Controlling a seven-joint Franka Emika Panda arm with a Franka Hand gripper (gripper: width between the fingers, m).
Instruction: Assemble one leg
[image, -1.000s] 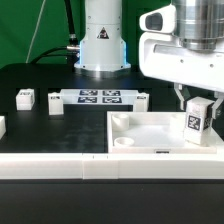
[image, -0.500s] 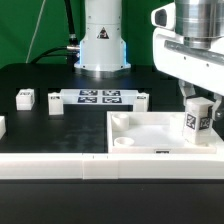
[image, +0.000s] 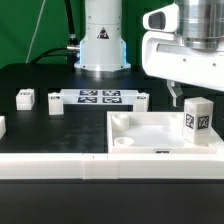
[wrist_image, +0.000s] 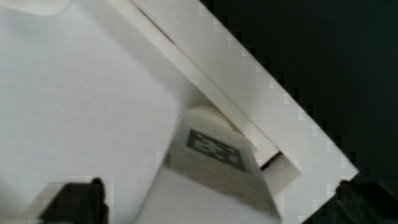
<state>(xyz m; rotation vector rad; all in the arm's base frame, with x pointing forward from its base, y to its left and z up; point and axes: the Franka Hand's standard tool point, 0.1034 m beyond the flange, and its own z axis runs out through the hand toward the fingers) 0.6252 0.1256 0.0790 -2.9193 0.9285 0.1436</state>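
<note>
The pincer has a blocky white housing with rounded corners and short dark fingers. In the wrist view the fingertips look black. Above the housing sits a grey metal cylinder, with a dark round hole beside it. Well apart from the pincer, the white base column bears a dark triangular mark. A blue glow rings its foot, and black cables run alongside.

The leg stands upright; white, tagged, at the exterior view's right.
</note>
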